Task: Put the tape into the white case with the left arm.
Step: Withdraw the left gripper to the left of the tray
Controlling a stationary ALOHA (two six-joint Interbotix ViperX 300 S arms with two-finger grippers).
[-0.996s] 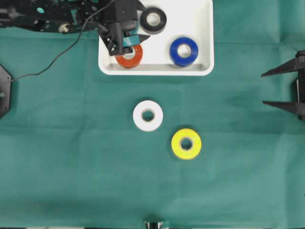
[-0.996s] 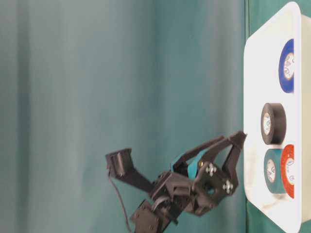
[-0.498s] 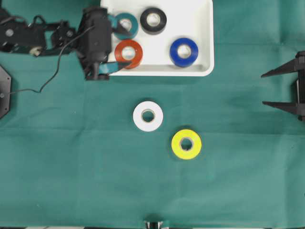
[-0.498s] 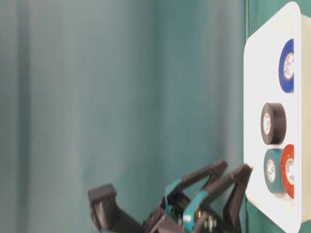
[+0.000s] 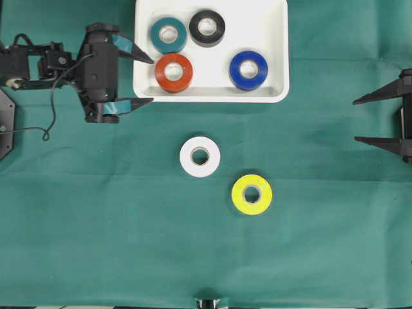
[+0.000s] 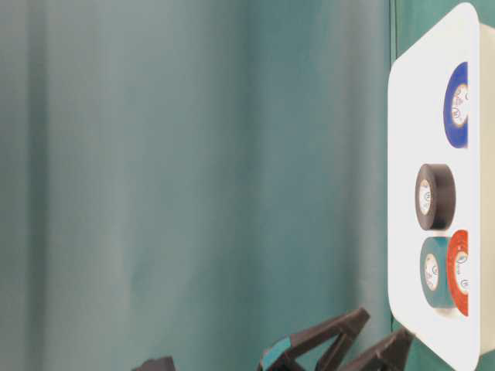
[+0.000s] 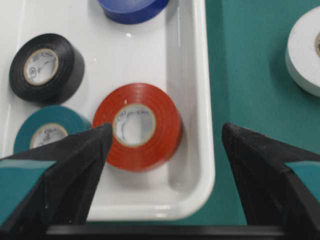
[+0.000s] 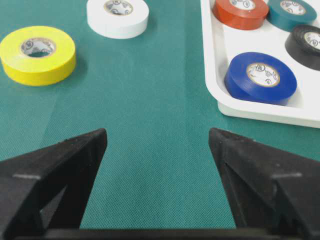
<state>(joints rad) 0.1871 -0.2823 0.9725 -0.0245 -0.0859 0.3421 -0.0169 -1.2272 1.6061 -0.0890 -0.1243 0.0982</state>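
Overhead: the white case [image 5: 275, 64] at twelve o'clock holds teal [image 5: 168, 35], black [image 5: 207, 28], red [image 5: 174, 72] and blue tape rolls [image 5: 248, 69]. White tape [image 5: 199, 156] and yellow tape [image 5: 252, 194] lie on the green cloth [image 5: 129, 225]. At ten o'clock, the left gripper [image 5: 143, 80] gapes empty.

Right wrist view: the right gripper [image 8: 157, 145] stands spread, holding nothing.

White case [image 5: 277, 38], red roll [image 5: 174, 72], yellow roll [image 5: 252, 194], green cloth [image 5: 129, 225]
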